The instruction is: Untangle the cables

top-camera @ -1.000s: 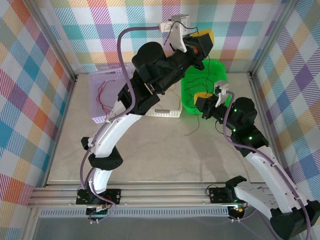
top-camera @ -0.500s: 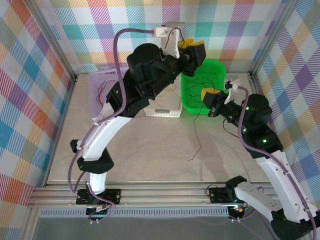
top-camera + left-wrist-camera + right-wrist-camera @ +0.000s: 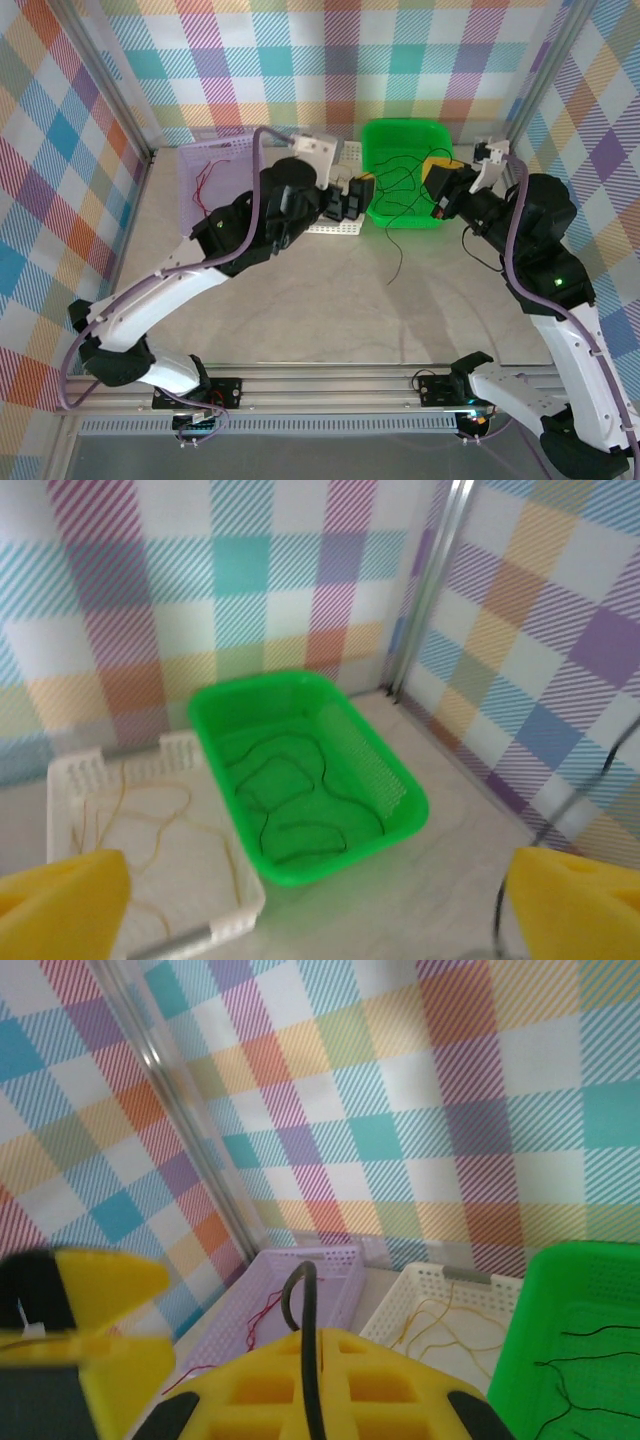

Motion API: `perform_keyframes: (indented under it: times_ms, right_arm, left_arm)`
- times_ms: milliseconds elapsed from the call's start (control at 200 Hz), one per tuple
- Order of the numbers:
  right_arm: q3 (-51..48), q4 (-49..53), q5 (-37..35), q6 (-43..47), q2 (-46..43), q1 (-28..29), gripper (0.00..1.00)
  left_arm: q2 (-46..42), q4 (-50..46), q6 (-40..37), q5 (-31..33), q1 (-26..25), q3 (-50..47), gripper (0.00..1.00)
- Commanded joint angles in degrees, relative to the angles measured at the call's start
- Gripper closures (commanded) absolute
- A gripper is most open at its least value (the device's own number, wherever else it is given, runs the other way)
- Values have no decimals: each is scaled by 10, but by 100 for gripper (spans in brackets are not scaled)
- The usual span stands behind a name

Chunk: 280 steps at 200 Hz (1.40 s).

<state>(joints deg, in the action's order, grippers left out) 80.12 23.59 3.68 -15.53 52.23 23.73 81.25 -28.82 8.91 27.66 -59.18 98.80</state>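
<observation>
Right jaws clench 1 hair-fine black cable (image 3: pixel 399 260), limp and featherlight, hanging beside them over the worktop (image 3: pixel 300 300); left jaws gape empty. Its loose end looks easiest to pinch.

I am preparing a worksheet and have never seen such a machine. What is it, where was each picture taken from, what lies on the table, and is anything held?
Two robot arms stand at the near edge of a table. One picture looks down from above; two come from wrist cameras. The left gripper is open and empty; whether the right gripper holds anything is unclear. On the table: a green basket with black wires, a white basket with yellow wires, a lilac basket with red wires. One black wire trails out.
</observation>
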Motion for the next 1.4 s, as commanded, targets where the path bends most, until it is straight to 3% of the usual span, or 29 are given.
perform_keyframes:
  times_ms: [0, 190, 475, 905, 1145, 1395]
  right_arm:
    - [35, 11, -48, 15, 18, 3, 100]
    - [81, 8, -88, 28, 66, 3, 100]
    - [150, -23, -142, 56, 163, -1, 100]
    - [253, -96, -196, 110, 347, -36, 100]
    - [335, -105, -213, 120, 452, -54, 100]
    - [391, -94, -224, 113, 545, -88, 100]
  left_arm:
    - [-58, -1, 26, 48, -1, -70, 0]
    - [-128, -35, 71, 92, -2, -189, 0]
    - [-212, -127, 138, 140, -2, -293, 0]
    - [-379, -230, 272, 137, -1, -439, 0]
    - [-484, -307, 305, 150, -2, -473, 0]
    - [-498, -333, 315, 162, -2, -477, 0]
